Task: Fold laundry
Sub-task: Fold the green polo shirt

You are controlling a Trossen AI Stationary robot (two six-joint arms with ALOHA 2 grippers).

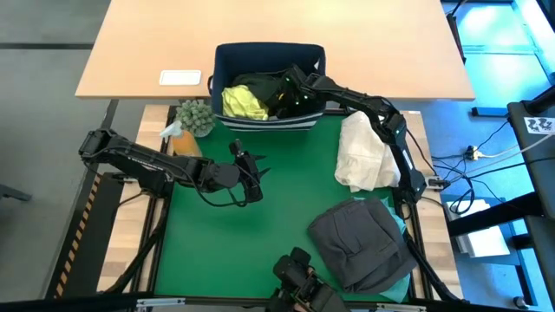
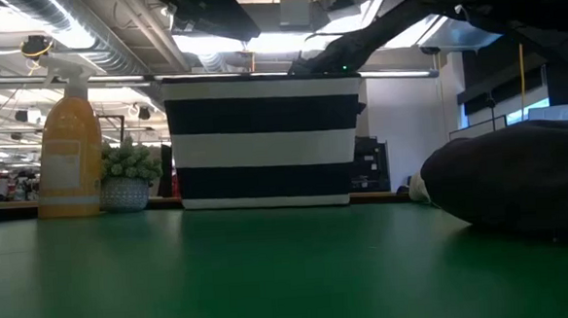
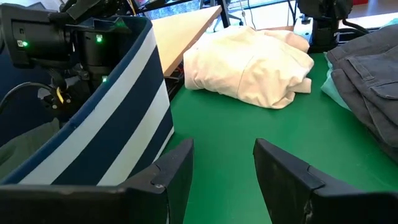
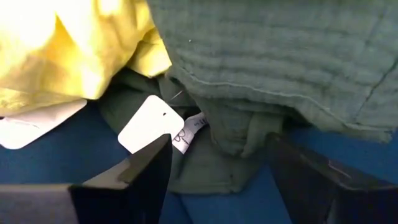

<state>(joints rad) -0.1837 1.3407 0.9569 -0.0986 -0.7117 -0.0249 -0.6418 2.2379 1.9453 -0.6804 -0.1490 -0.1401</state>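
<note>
While unseen overhead, white tag [image 4: 151, 124] bin-deep.

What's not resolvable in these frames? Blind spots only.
- Bin contents: high view, the right gripper and its arm cover much of the pile; only the yellow-green shirt and dark cloth show.
- Bin interior: low view, the striped wall blocks it.
- Turquoise garment: high view, mostly under the grey garment.
- White tags: right wrist view, print too small to read.
- Left gripper open over bare mat.
</note>
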